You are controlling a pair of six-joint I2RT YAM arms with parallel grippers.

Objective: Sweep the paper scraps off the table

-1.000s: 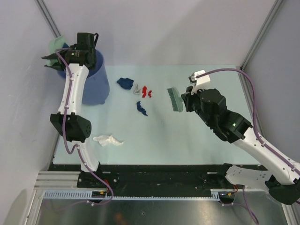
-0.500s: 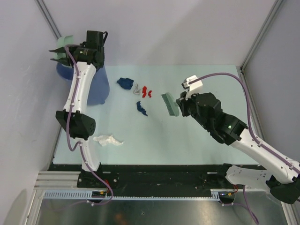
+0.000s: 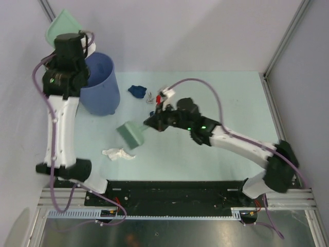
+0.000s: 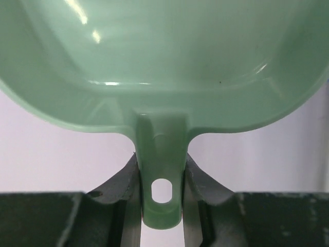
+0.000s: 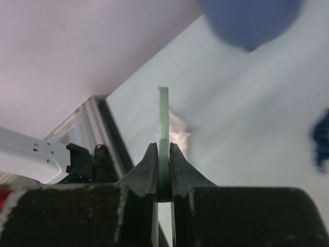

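The pale mint table carries a dark blue scrap, a grey scrap, a red scrap partly behind the right arm's cable, and a white scrap near the front left. My right gripper is shut on the mint-green brush, whose head is just right of and above the white scrap. In the right wrist view the gripper clamps the brush handle edge-on, with the white scrap beyond. My left gripper is shut on the dustpan, held high above the bucket; its handle sits between the fingers.
A blue bucket stands at the table's back left, under the left arm; it shows blurred in the right wrist view. White walls and metal corner rails bound the table. The black front rail runs along the near edge.
My right arm has swung far left across the table with the brush, from the middle right to beside the white scrap. My left arm has lifted the dustpan higher above the bucket.
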